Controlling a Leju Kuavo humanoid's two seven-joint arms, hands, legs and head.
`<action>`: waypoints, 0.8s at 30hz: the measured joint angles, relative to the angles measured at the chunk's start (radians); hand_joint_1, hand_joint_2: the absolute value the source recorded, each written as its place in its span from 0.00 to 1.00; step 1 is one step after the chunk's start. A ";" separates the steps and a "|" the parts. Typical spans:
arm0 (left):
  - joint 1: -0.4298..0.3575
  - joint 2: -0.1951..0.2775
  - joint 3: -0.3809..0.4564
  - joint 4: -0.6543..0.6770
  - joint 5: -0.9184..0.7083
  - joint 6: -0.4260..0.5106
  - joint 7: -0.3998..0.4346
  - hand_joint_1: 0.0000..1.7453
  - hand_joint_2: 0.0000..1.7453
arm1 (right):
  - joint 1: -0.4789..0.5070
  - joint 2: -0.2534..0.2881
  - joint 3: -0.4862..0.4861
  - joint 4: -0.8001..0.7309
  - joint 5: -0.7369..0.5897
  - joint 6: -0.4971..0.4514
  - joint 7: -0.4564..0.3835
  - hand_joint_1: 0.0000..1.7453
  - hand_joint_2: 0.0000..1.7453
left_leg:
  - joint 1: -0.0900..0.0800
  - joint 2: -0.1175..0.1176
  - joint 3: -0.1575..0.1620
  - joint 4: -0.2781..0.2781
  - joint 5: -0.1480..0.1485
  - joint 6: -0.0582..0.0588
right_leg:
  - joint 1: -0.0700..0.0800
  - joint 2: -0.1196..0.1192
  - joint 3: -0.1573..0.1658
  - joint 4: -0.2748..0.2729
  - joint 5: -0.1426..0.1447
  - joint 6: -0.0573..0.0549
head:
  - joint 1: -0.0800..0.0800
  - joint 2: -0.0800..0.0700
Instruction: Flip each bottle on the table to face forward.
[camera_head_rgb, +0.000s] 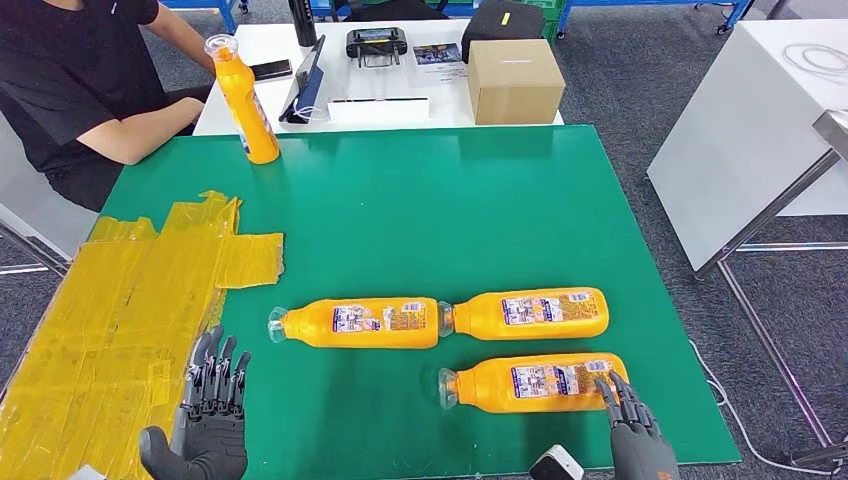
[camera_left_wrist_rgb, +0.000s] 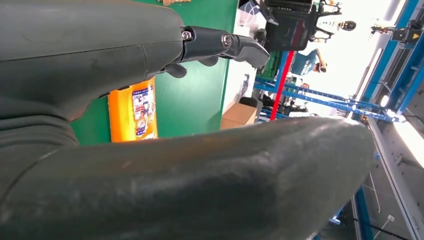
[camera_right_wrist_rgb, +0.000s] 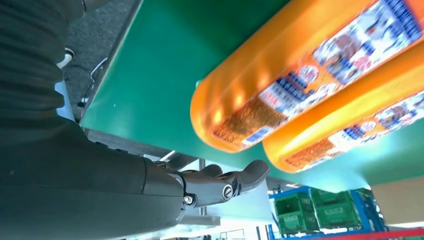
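At the near edge of the green surface (camera_head_rgb: 420, 210), the left hand (camera_head_rgb: 205, 420) hovers with fingers (camera_head_rgb: 215, 370) spread, holding nothing. The right hand (camera_head_rgb: 635, 430) has its fingers apart, the tips at the base end of the nearest bottle (camera_head_rgb: 535, 383); actual contact cannot be told. Beyond that bottle lie two more on their sides, the middle bottle (camera_head_rgb: 360, 323) and the right bottle (camera_head_rgb: 530, 314), end to end. Farthest from it, an upright bottle (camera_head_rgb: 245, 100) stands beside a person's arm (camera_head_rgb: 140, 135).
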 joint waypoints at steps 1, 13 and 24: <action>0.000 0.000 0.001 0.000 0.000 -0.002 0.000 0.00 0.00 | -0.001 -0.014 0.003 -0.002 -0.007 0.001 0.003 0.00 1.00 | 0.000 0.000 0.000 0.000 0.000 0.000 | 0.000 0.000 0.000 0.000 0.000 0.000 | 0.000 0.000; -0.002 0.000 0.002 0.002 0.000 -0.010 0.001 0.00 0.00 | -0.010 -0.100 0.033 -0.006 -0.026 0.005 0.042 0.00 1.00 | 0.000 0.000 0.000 0.000 0.000 0.000 | 0.001 0.000 0.000 0.000 0.000 0.000 | 0.000 0.000; -0.006 0.000 0.003 0.006 0.000 -0.023 0.006 0.00 0.00 | -0.023 -0.160 0.035 -0.003 -0.014 0.036 0.066 0.00 1.00 | 0.000 0.000 0.000 0.000 0.000 0.000 | 0.000 0.000 0.000 0.000 0.000 0.000 | 0.000 0.000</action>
